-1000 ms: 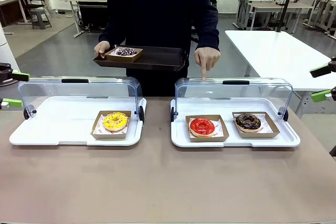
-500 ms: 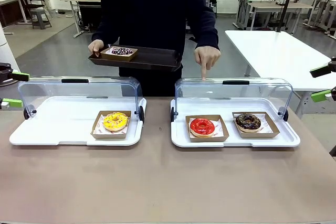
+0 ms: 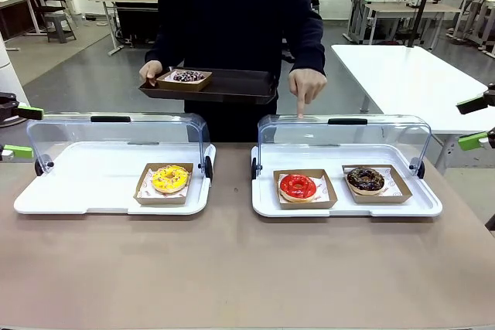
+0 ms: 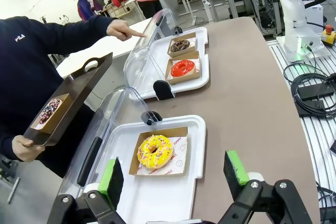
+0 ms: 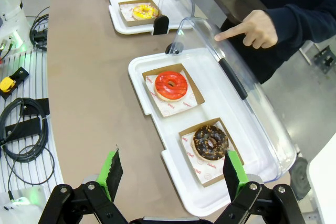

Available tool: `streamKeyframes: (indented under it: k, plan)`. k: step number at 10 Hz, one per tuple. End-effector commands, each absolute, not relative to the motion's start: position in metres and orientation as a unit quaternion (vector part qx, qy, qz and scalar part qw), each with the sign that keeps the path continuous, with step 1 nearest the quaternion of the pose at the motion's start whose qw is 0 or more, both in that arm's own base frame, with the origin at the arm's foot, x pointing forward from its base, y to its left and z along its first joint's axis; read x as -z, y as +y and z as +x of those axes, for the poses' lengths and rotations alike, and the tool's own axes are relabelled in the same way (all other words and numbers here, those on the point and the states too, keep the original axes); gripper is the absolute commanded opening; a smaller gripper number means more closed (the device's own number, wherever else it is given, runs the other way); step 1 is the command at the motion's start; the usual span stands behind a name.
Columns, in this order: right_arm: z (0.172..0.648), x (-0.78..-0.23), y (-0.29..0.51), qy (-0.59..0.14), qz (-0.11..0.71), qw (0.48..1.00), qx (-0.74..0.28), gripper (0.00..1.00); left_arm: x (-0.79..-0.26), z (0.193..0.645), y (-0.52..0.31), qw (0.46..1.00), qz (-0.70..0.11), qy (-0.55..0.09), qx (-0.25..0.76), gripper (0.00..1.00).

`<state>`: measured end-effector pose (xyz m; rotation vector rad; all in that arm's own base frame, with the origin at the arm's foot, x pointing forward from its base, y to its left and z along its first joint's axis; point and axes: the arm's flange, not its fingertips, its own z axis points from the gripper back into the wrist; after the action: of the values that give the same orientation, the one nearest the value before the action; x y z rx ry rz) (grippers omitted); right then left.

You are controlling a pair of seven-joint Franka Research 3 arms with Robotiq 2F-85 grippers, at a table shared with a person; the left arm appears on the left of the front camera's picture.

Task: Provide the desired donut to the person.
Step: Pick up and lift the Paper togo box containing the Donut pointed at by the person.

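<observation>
1. Red donut (image 3: 298,185): sits in a brown paper box on the left half of the right white tray (image 3: 348,210), under the raised clear cover (image 3: 344,133). Neither gripper touches it.
2. The chocolate donut (image 3: 365,180), in its own box, lies just beside it on the same tray, toward the robot's right.
3. The person (image 3: 232,5) stands at the far side. The pointing hand (image 3: 306,86) has its index finger aimed down at the cover's top edge, above the red donut. Cannot tell whether the fingertip touches the cover.
4. The person's other hand (image 3: 151,72) holds a black tray (image 3: 232,86) carrying a sprinkled donut (image 3: 186,76) in a box.
5. The right gripper (image 5: 172,171): green pads spread wide, nothing between them. It hangs off the table's right edge, well apart from the red donut. In its wrist view the red donut lies ahead, roughly on the midline between the two fingers. The chocolate donut is nearer, toward the finger at picture right.
6. The left gripper (image 4: 173,174): pads wide, empty, at the table's left edge. The yellow donut (image 4: 155,150) lies just ahead between the finger lines, boxed on the left white tray (image 4: 194,161). The red donut is far beyond it, on the other tray.
7. Both trays rest on the brown table (image 3: 232,268).
</observation>
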<state>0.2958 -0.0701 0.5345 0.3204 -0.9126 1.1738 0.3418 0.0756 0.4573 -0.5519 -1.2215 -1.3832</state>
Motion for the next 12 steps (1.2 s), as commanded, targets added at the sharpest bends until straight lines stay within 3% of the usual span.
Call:
streamKeyframes:
  k: [1,2,5,8,9,10,11,12]
  plan:
    - [0.298,-0.533,-0.070,-0.423,0.156,0.716,-0.534,1.00,-0.458,0.344,0.075,0.564,-0.235,-0.533,0.585,1.00]
    - [0.296,-0.535,-0.070,-0.414,0.145,0.724,-0.532,1.00,-0.458,0.344,0.075,0.564,-0.235,-0.533,0.585,1.00]
    - [0.380,-0.539,0.025,-0.294,0.132,0.748,-0.580,1.00,-0.458,0.344,0.075,0.564,-0.235,-0.533,0.585,1.00]
    - [0.458,-0.478,0.076,-0.195,0.087,0.789,-0.577,1.00,-0.458,0.344,0.075,0.564,-0.235,-0.533,0.585,1.00]
    - [0.466,-0.455,0.067,-0.177,0.093,0.779,-0.594,1.00,-0.458,0.344,0.075,0.564,-0.235,-0.533,0.585,1.00]
    - [0.466,-0.440,0.063,-0.215,0.064,0.745,-0.628,1.00,-0.458,0.344,0.075,0.564,-0.235,-0.533,0.585,1.00]
    - [0.455,-0.453,0.088,-0.196,0.101,0.781,-0.584,1.00,-0.458,0.344,0.075,0.564,-0.235,-0.533,0.585,1.00]
    - [0.455,-0.453,0.088,-0.196,0.101,0.781,-0.584,1.00,-0.458,0.344,0.075,0.564,-0.235,-0.533,0.585,1.00]
